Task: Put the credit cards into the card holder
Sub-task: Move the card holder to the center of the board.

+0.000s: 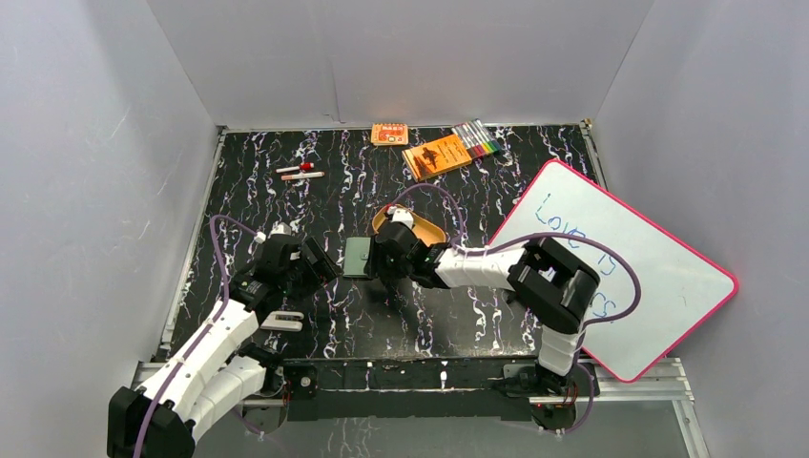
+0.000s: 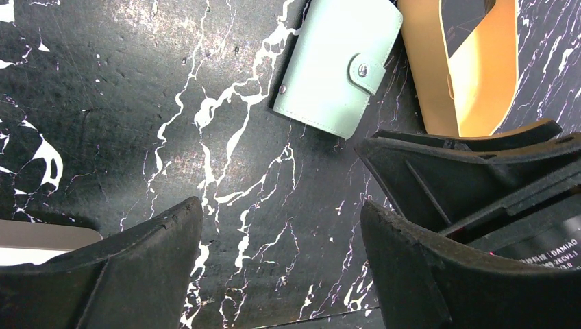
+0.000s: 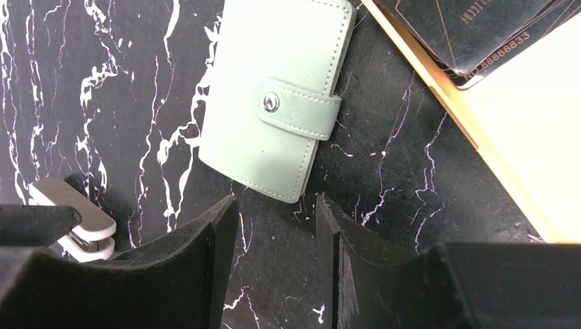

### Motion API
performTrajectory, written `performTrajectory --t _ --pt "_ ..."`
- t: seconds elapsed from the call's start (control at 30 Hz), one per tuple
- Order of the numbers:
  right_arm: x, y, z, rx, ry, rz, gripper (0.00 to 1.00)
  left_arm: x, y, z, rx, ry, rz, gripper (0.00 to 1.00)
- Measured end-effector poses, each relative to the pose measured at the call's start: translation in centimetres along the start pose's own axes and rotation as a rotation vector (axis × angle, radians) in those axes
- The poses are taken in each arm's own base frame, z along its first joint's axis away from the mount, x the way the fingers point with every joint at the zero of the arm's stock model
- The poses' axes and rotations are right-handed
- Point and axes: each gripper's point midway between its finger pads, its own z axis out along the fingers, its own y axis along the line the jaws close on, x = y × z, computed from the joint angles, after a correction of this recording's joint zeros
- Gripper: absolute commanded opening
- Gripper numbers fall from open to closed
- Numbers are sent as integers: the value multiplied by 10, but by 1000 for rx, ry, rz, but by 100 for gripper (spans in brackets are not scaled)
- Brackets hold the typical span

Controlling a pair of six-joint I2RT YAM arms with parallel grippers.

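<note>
Card holder (image 1: 358, 256) and credit cards (image 3: 473, 31) both lie near the middle of the black, white-veined table (image 1: 286, 205).

A pink-edged whiteboard (image 1: 630, 277) with blue writing covers the table's 3 to 4 o'clock side, set askew. The two arms reach in from 6 o'clock and meet at the centre.

The left gripper (image 1: 329, 270) hovers at the holder's 8 o'clock. Its fingers (image 2: 157, 253) are spread wide with only bare table between them. The right gripper (image 1: 382, 258) sits just at the holder's 3 o'clock. In its wrist view the fingers (image 3: 205, 253) stand apart with a clear gap, close to the holder's edge but gripping nothing.

An orange booklet (image 1: 437, 156) lies at 12 to 1 o'clock by the back wall, with a bunch of markers (image 1: 477, 138) beside it.

The tan tray (image 1: 434, 231) sits just beside the holder, at its 2 o'clock.

The holder is sage-green, lies flat and is closed, its tab snapped down.

The dark cards lie overlapped inside the tray. In the top view the right gripper hides them.
</note>
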Motion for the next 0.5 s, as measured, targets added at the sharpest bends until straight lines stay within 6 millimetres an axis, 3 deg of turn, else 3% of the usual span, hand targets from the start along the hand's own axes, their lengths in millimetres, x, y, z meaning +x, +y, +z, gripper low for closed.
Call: performTrajectory --t 0.33,0.5 --pt "8 -4 14 24 17 59 53 -1 -2 -2 11 -8 -2 82" --pt "7 -3 17 19 15 76 47 -2 -3 -3 16 -12 -3 81"
